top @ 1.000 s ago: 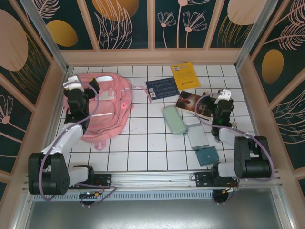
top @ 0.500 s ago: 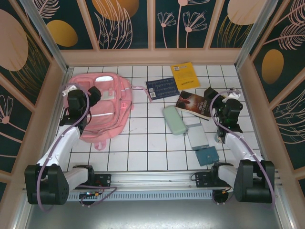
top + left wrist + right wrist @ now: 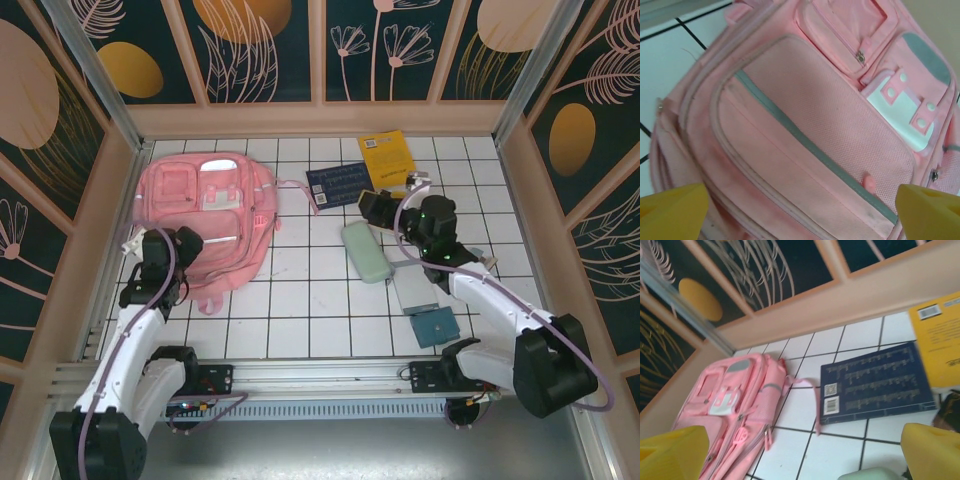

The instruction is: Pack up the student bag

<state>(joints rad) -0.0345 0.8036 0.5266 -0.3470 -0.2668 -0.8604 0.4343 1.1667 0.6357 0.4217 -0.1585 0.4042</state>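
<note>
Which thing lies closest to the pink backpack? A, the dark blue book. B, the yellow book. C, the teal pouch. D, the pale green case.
A: the dark blue book lies just right of the student bag, whose strap reaches the book's edge in the right wrist view.

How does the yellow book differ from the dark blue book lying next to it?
The yellow book is bright yellow; the dark blue book is navy with rows of pale print. The yellow book lies farther back and to the right; the dark blue book lies nearer the student bag, right beside its loose strap. Both lie flat and closed, with a barcode showing.
</note>
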